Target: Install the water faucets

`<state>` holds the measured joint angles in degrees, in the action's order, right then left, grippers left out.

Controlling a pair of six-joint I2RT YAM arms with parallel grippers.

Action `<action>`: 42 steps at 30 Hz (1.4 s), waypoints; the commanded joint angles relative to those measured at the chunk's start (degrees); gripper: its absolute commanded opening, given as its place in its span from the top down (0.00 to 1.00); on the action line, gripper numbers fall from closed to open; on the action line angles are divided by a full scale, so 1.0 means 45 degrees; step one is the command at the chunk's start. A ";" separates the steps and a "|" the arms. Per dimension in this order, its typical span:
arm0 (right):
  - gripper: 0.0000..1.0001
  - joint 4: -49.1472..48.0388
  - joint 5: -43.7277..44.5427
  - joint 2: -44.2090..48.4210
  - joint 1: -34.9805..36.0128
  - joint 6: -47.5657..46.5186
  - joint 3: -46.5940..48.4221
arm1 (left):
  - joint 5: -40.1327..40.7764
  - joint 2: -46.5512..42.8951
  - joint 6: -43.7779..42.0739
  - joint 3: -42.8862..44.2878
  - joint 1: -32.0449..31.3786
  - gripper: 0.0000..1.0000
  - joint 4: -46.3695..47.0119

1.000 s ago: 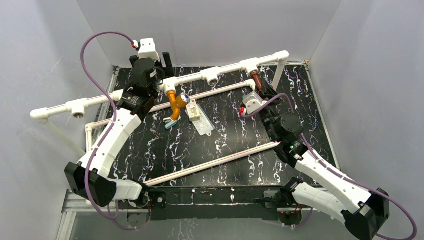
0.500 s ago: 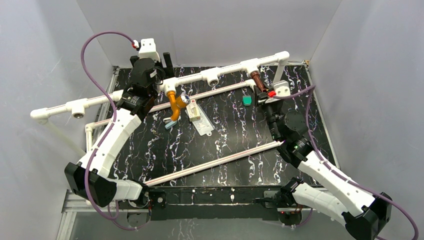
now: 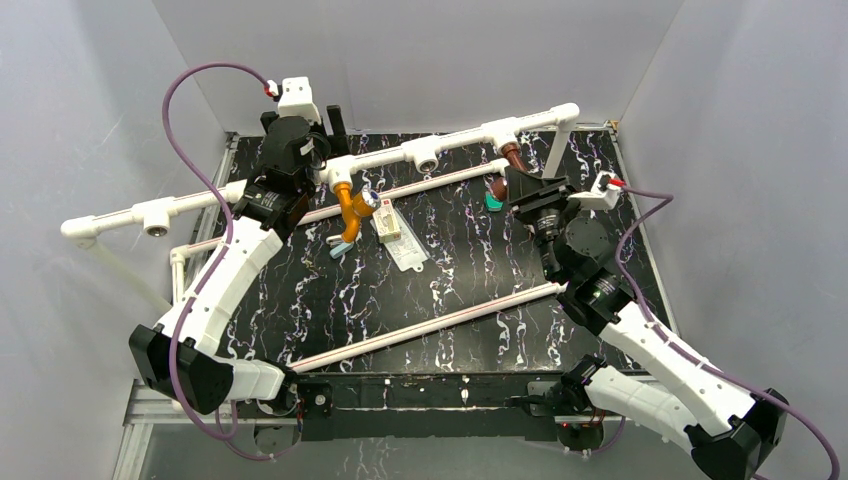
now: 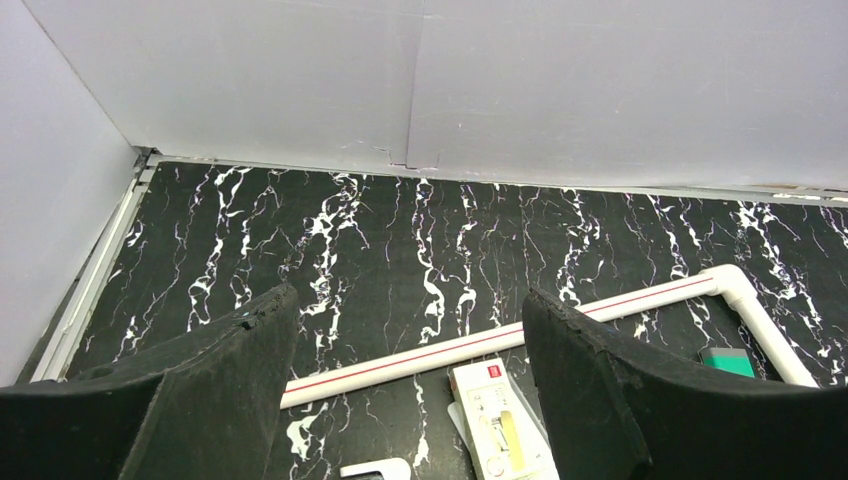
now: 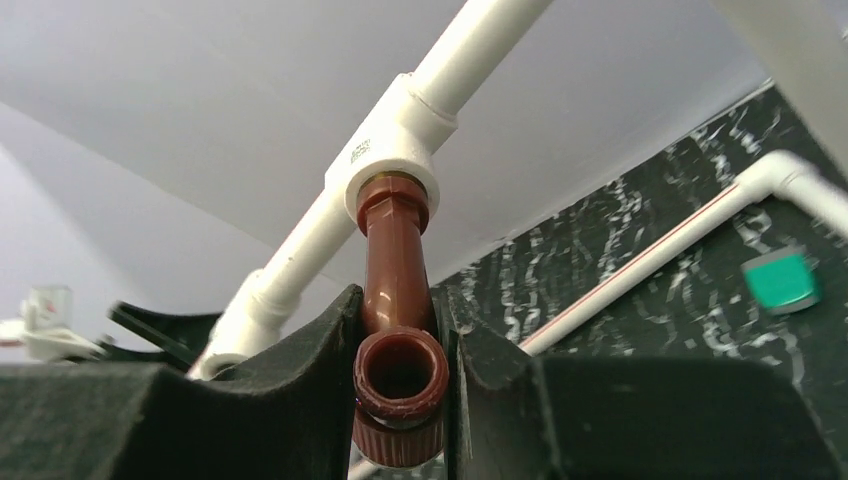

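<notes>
The right claw grips the brown tap, whose length runs straight up from it into the white pipe socket, upper centre; the left claw gapes empty.

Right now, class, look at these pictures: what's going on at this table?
The right end effector is shut on the dark reddish-brown faucet, whose upper end sits in a white pipe tee. The orange-yellow faucet hangs from another tee. The left end effector is open and holds nothing.
</notes>
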<state>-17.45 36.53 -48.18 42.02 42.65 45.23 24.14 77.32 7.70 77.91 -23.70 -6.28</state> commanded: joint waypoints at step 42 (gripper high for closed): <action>0.37 0.1383 -0.0651 0.0684 0.0020 1.2206 0.0506 | -0.1223 0.1917 -0.0011 -0.1449 -0.0318 0.21 -0.3623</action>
<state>-6.48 36.18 -46.74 41.74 96.05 47.77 21.76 77.60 7.55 78.13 -23.68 -5.80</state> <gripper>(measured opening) 0.615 0.793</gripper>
